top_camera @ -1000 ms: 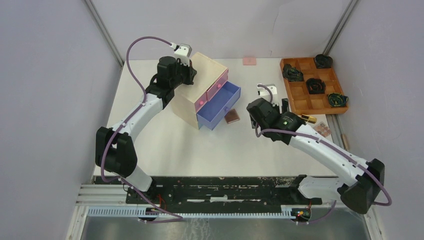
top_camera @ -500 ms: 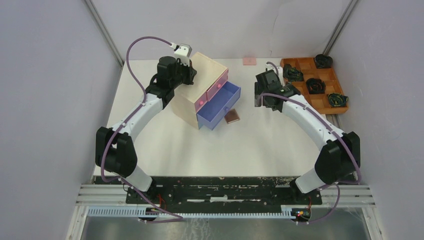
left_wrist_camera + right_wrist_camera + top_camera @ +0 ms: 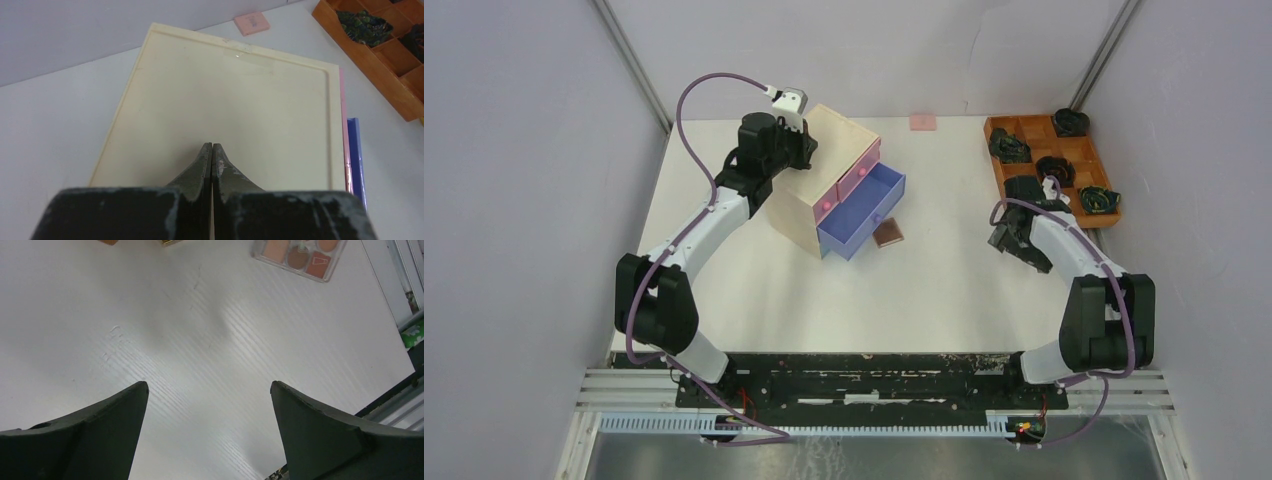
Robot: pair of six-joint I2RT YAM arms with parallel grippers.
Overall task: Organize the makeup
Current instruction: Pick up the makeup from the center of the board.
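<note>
nearby, palette (image 3: 300,254) (right jaws wide)

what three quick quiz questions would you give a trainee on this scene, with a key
1. True or false: the left gripper is shut over the top of the pale wooden chest.
2. On the white table, beside the chest's open blue drawer, lies: A a spoon; B a small brown square palette; C a comb.
3. Fill in: the right gripper is ___ over bare table.

Key: 1 true; 2 B; 3 open.
</note>
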